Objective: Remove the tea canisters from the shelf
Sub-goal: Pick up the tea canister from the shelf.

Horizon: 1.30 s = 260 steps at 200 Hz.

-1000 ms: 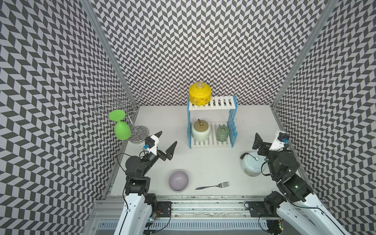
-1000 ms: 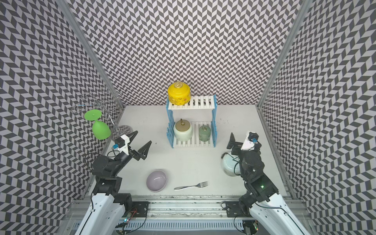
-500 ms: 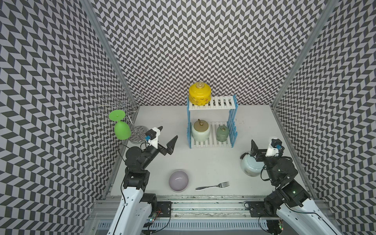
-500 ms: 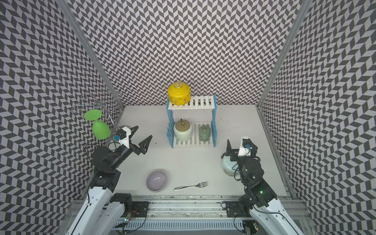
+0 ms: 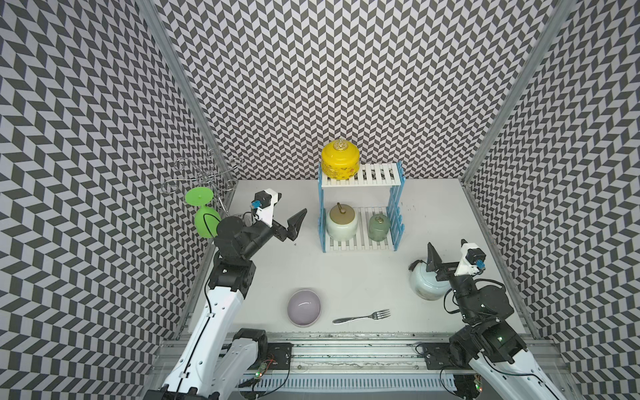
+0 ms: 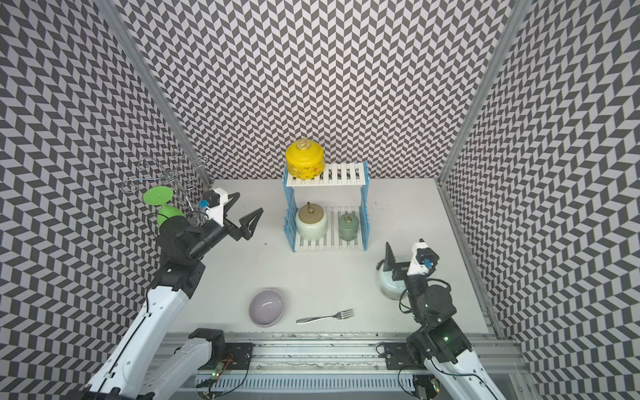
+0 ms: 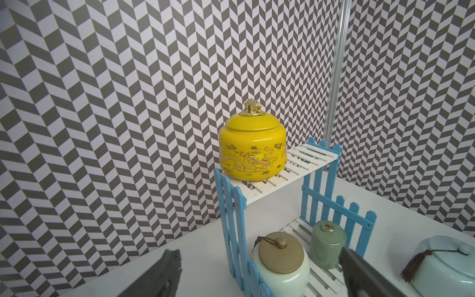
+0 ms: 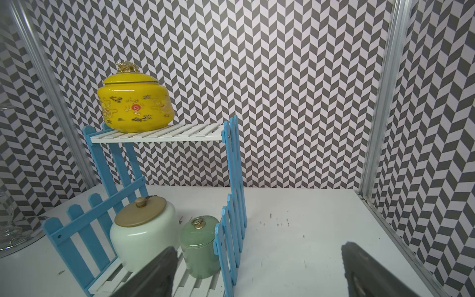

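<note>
The yellow canister [image 5: 340, 166] is pictured on the upper tier of the shelf [image 5: 377, 175], the cream canister [image 5: 342, 225] and grey-green canister [image 5: 378, 228] on its lower, the pale blue canister [image 5: 420, 285] on the bench [image 5: 346, 273]. Left jaws and right jaws are held wide open, empty.

1 lilac bowl [image 5: 304, 307], upright, lower centre in both top views.
1 metal fork [image 5: 362, 317], flat, just right of the bowl, tines pointing right.
1 green goblet [image 5: 204, 216], base uppermost, centre left, at 1 chrome wire stand [image 5: 202, 175].
1 white table [image 5: 346, 277].
3 chevron-patterned walls [image 5: 346, 86].
</note>
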Each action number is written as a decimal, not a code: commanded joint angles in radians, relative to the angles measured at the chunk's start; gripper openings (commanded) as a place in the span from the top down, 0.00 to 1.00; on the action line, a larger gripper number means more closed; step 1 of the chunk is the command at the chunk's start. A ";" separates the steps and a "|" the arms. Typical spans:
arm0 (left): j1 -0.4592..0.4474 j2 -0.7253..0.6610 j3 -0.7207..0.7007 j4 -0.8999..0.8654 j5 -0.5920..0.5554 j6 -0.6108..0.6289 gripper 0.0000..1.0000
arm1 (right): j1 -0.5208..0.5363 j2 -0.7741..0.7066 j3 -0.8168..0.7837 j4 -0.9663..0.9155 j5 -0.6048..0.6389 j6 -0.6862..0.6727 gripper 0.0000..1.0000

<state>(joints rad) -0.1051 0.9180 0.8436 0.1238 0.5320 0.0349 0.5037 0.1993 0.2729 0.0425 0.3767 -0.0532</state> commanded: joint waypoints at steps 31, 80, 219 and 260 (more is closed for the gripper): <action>-0.075 0.161 0.247 -0.139 -0.066 0.019 0.00 | 0.000 -0.021 -0.016 0.085 -0.013 -0.018 0.00; -0.187 0.307 0.465 -0.214 -0.169 0.080 0.00 | -0.005 -0.024 -0.024 0.097 -0.007 -0.026 0.00; -0.358 0.855 1.272 -0.651 -0.400 0.105 0.05 | -0.015 -0.040 -0.034 0.109 -0.001 -0.035 0.00; -0.377 1.011 1.477 -0.725 -0.451 0.121 0.05 | -0.017 -0.041 -0.033 0.106 -0.001 -0.034 0.00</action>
<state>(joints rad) -0.4721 1.8816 2.2536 -0.5175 0.1314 0.1516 0.4942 0.1658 0.2451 0.1062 0.3702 -0.0830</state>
